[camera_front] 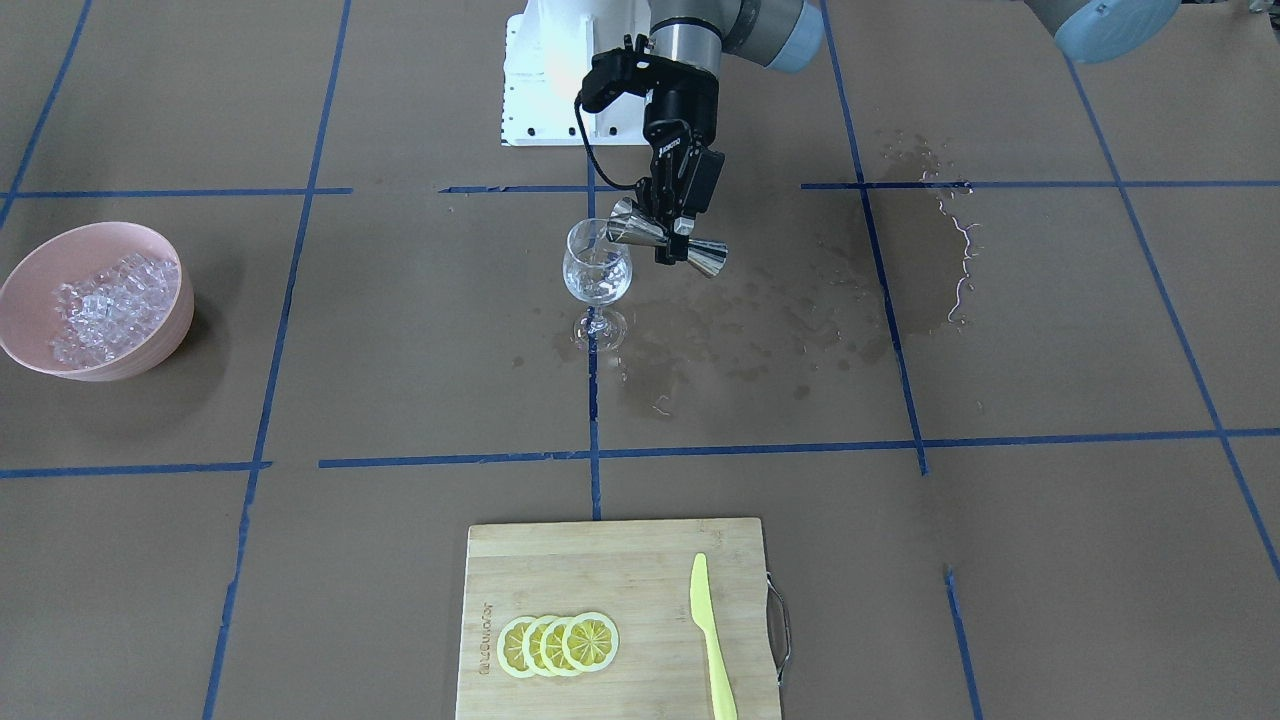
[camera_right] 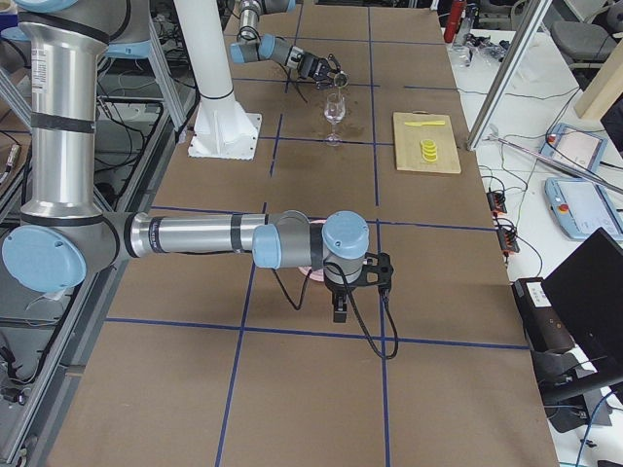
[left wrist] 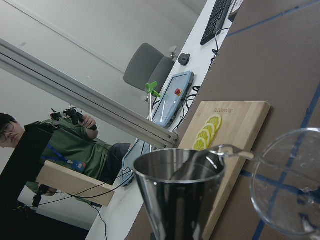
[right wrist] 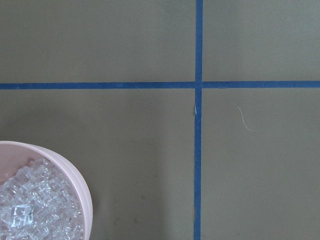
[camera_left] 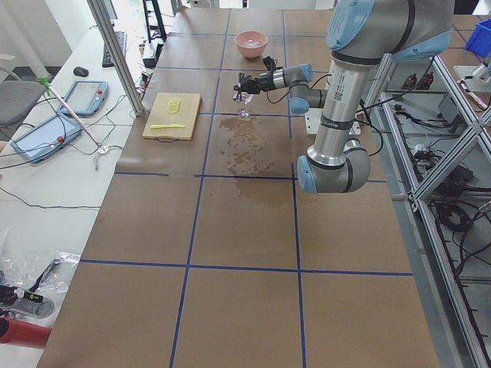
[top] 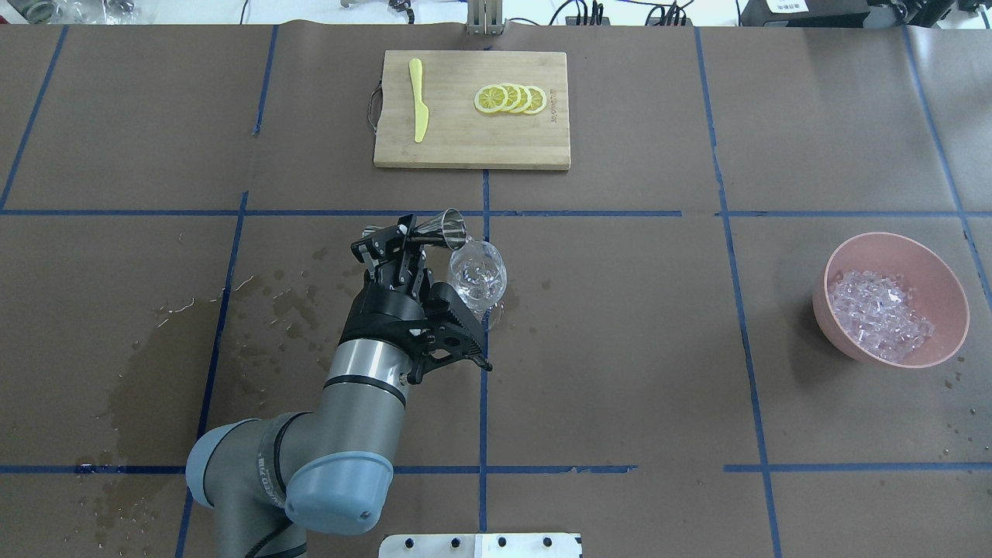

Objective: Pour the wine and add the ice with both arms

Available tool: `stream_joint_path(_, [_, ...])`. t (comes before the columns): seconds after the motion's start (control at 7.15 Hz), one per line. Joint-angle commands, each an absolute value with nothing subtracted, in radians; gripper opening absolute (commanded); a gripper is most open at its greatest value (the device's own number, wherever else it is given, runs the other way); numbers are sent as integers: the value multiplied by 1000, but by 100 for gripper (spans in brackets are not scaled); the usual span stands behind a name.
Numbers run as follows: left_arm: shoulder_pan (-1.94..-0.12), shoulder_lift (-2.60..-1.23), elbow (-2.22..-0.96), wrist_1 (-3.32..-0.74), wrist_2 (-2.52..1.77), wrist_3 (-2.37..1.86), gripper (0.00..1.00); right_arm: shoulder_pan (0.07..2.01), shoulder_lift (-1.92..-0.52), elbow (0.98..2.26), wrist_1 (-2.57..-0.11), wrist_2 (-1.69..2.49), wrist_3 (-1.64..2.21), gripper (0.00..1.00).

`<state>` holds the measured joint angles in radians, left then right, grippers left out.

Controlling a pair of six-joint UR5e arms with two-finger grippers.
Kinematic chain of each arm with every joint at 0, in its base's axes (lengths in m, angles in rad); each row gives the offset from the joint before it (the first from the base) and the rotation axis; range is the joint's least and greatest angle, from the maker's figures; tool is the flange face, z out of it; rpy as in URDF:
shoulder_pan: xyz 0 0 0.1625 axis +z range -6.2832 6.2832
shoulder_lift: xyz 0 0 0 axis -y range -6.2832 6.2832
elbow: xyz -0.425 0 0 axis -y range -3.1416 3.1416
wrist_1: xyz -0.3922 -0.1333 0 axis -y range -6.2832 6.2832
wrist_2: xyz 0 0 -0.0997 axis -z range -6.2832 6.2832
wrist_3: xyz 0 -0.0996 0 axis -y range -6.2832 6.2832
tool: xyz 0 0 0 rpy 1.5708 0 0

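**A:** What sits closest to the lens?

**B:** In the left wrist view, the steel measuring cup [left wrist: 175, 195]. Its open mouth fills the bottom of the picture, and the rim of the wine glass [left wrist: 290, 190] is at its 3 o'clock.

**A:** What holds it?

**B:** The left gripper [camera_front: 670, 238], with its jaws clamped on the cup's narrow waist. The cup lies nearly on its side, one mouth at the glass rim. The wine [camera_front: 598, 287] is a little clear liquid low in the glass, outside the jaws, at about their 8 o'clock in the front view.

**A:** And the arms?

**B:** From overhead, the left arm [top: 364, 387] enters at 7 o'clock with its forearm reaching toward 12. The right arm [camera_right: 195, 233] shows only from the table's right end. Its forearm is stretched level and the right gripper [camera_right: 339, 304] points down near the pink bowl [camera_front: 40, 265]. Those jaws are open.

**A:** The ice?

**B:** The ice [camera_front: 105, 305] is heaped in that bowl — at the glass's 9 o'clock in the front view, well apart from it.

**A:** The surroundings?

**B:** The table [camera_front: 1000, 560] is covered in brown paper with blue tape lines [camera_front: 760, 448]. Wet patches [camera_front: 760, 320] spread from the glass foot toward 3 o'clock. At 6 o'clock is a cutting board [camera_front: 600, 560] with four overlapped lemon slices [camera_front: 558, 643] and a yellow knife [camera_front: 708, 630]. Beyond the table, the left wrist view shows a person [left wrist: 70, 145] in green and a grey chair [left wrist: 147, 67].
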<state>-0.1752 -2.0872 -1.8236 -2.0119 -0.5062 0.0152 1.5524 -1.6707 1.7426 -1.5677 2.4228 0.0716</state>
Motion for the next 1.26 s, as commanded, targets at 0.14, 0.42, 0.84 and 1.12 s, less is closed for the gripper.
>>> stream_joint_path(0.14, [-184, -2108, -1832, -1941, -505, 165, 0, 1552, -1671, 1741, -1568, 2428, 72, 100])
stream_joint_path(0.42, [-183, -2112, -1836, -1885, -503, 247, 0, 1552, -1672, 1733, -1568, 2428, 71, 100])
stream_joint_path(0.84, [-183, -2140, -1862, -1852, -500, 400, 0, 1552, -1672, 1732, -1568, 2442, 72, 100])
stream_joint_path(1.12, [-183, -2163, -1855, -1787, -500, 403, 0, 1552, -1672, 1730, -1568, 2444, 74, 100])
